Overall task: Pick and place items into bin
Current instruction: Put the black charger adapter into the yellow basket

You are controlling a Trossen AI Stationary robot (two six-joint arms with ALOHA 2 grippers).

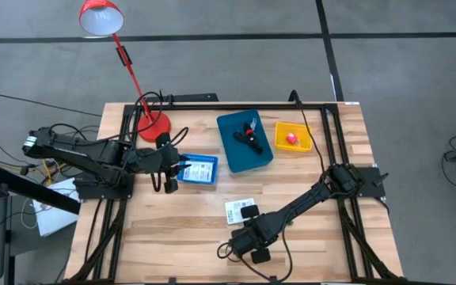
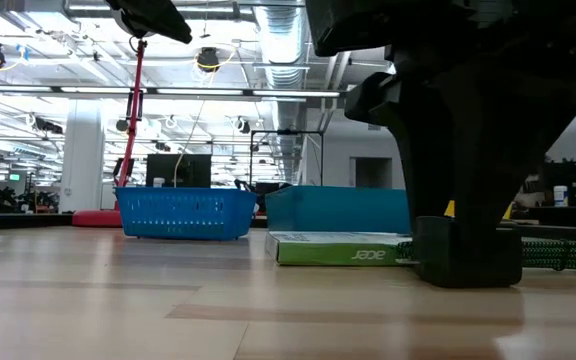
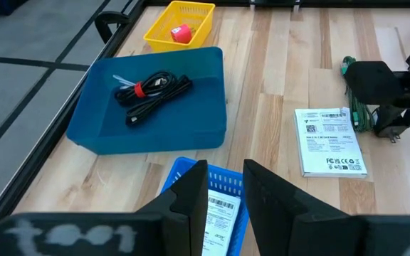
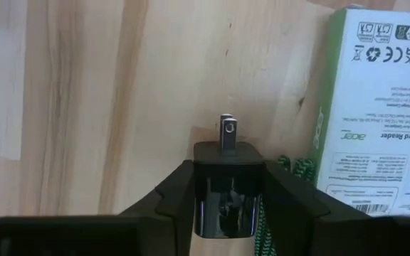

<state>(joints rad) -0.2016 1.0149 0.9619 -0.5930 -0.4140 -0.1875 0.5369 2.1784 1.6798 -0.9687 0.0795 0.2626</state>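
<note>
3 bins (image 1: 245,141), 2 white packets (image 3: 330,141), 1 black charger (image 4: 223,186), 2 cable bundles (image 3: 151,91).

**A:** ok so what's actually in the left wrist cam?

**B:** The left claw (image 3: 225,186) sits at bottom centre, its two dark fingers (image 3: 194,192) a little apart. Right under it is a blue basket (image 3: 179,173) with a white labelled packet (image 3: 218,214) lying inside. Upper left there's a big teal tray (image 3: 102,124) holding a coiled black cable (image 3: 154,92) with a red tie. Beyond that, top centre, a yellow basket (image 3: 159,32) with a small pink-red thing (image 3: 181,33) in it.

**A:** and the right side?

**B:** A white printed box (image 3: 330,141) lies flat on the wooden worktop (image 3: 262,85), and just beside it, at the right edge, the other arm's dark claw (image 3: 386,89) with something green (image 3: 354,114) next to it.
</note>
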